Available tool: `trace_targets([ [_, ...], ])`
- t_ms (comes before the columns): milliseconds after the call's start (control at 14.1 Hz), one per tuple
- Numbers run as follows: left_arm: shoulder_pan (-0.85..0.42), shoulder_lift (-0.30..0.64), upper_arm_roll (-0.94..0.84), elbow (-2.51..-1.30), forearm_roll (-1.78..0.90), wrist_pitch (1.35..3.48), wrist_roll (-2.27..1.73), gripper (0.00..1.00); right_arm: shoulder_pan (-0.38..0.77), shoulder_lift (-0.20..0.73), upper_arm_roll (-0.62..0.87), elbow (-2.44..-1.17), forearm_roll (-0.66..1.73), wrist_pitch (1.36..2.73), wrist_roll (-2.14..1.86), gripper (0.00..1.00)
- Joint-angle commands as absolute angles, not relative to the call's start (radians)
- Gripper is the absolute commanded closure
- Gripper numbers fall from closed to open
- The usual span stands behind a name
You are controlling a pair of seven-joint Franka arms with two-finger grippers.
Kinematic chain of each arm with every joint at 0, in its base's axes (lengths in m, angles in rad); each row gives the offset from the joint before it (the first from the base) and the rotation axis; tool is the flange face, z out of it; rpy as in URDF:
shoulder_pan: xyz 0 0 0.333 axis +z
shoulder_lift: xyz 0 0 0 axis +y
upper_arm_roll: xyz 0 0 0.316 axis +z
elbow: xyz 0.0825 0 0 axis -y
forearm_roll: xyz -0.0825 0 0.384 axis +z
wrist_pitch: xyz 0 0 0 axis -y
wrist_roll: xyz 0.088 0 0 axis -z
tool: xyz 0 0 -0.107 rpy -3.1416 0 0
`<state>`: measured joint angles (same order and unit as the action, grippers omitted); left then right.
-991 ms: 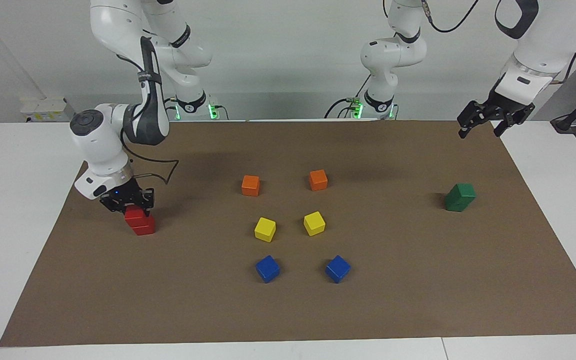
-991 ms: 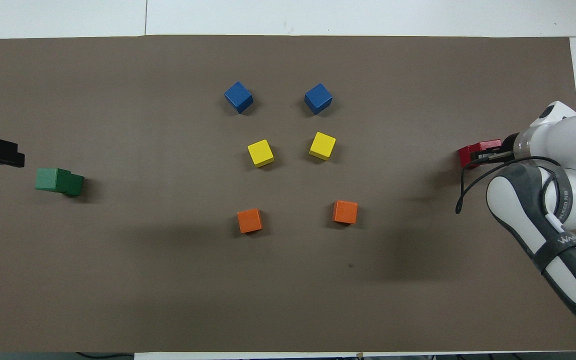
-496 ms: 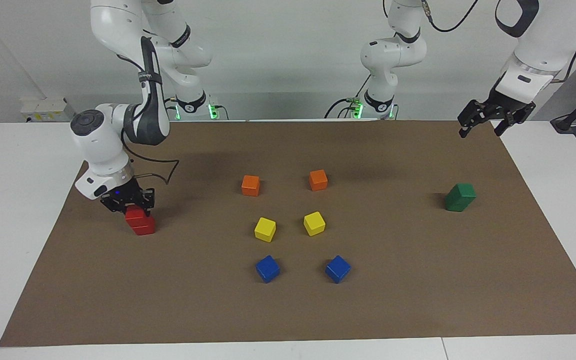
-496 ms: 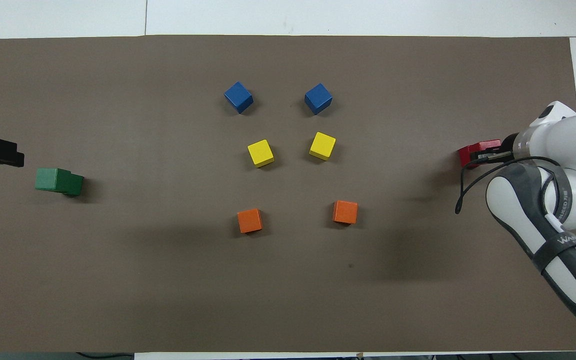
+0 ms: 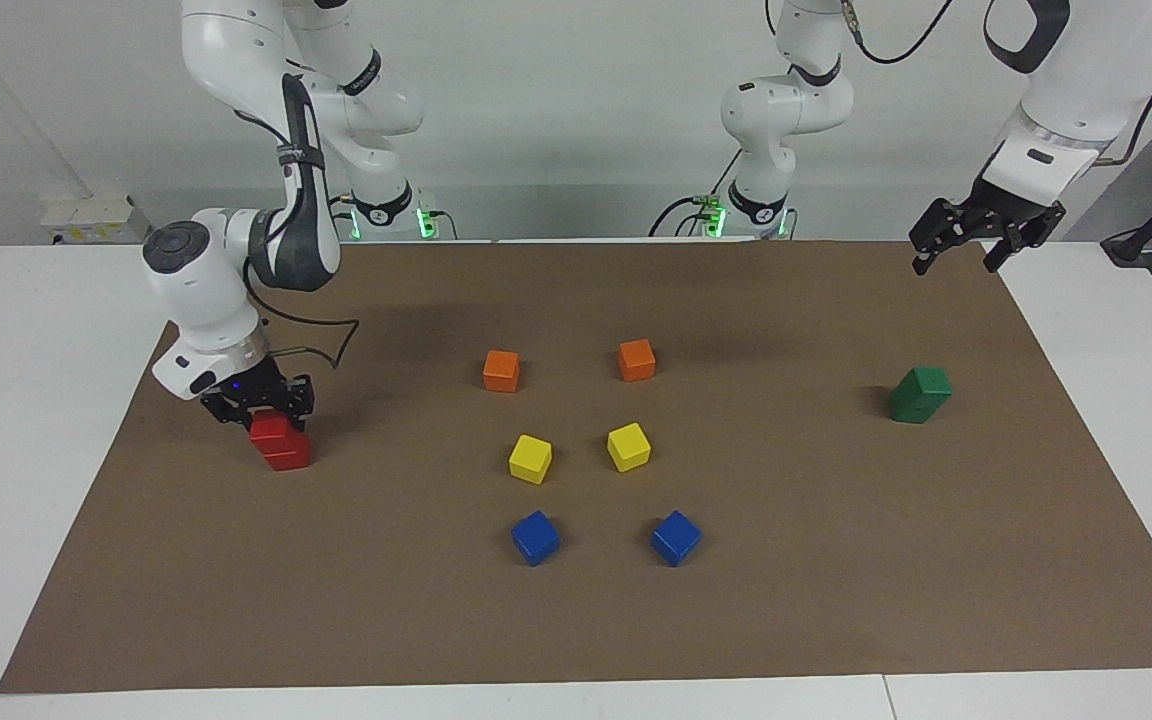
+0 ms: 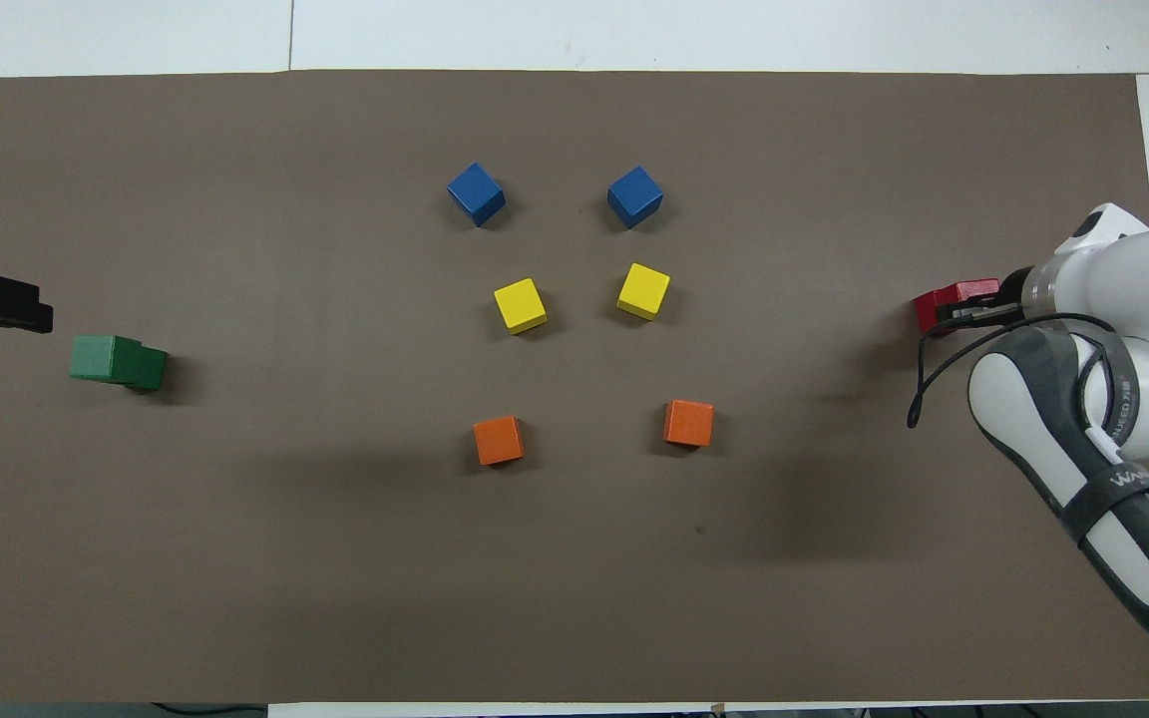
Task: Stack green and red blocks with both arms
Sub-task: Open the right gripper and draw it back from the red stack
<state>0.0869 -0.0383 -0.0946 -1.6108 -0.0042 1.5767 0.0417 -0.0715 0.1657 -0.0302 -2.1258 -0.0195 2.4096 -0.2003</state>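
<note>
Facing view showed a plain pale wall (image 5: 586, 120) at the robots' end of the room. In front of it stood a white table (image 5: 36, 400), most of its top covered by a brown mat (image 5: 786, 600).

Two white arms rose from the table edge by the wall. The right arm (image 5: 201, 290) bent low over the mat at its own end of the table. The left arm (image 5: 1076, 90) waited high above the middle of the mat edge at its own end.

The left gripper (image 5: 956, 262) hung in the air over that edge with its fingers apart and nothing between them. The right gripper (image 5: 261, 412) sat down on the top of the red blocks (image 5: 281, 445). Whether it clamped the upper cube or had let go could not be told.

The red blocks stood as a stack of two toward the right arm's end, the upper cube set slightly off the lower one. The green blocks (image 5: 920, 394) also stood as a stack of two, toward the left arm's end and well apart from the left gripper. From overhead the upper green cube sat shifted off the lower one.

Six single cubes lay in pairs at mid-mat:
- Two orange cubes (image 5: 501, 370) lay nearest the robots.
- Two yellow cubes (image 5: 530, 459) lay farther out.
- Two blue cubes (image 5: 535, 537) lay farthest.
</note>
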Motion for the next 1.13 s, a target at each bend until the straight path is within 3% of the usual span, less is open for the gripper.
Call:
trace_targets([
  [0, 0.080, -0.052, -0.089, -1.623, 0.005, 1.598, 0.032, 0.00, -0.080, 0.158, -0.025, -2.143, -0.017, 2.434, -0.229, 0.04],
  [283, 0.087, -0.060, -0.087, -1.638, 0.005, 1.615, 0.031, 0.00, -0.078, 0.163, -0.025, -2.106, -0.018, 2.399, -0.229, 0.00],
  [637, 0.083, -0.061, -0.087, -1.640, 0.005, 1.629, 0.031, 0.00, -0.057, 0.141, -0.021, -1.913, -0.017, 2.137, -0.210, 0.00],
  [1062, 0.075, -0.060, -0.087, -1.634, 0.005, 1.643, 0.029, 0.00, -0.043, 0.002, 0.014, -1.884, -0.015, 1.965, -0.135, 0.00],
])
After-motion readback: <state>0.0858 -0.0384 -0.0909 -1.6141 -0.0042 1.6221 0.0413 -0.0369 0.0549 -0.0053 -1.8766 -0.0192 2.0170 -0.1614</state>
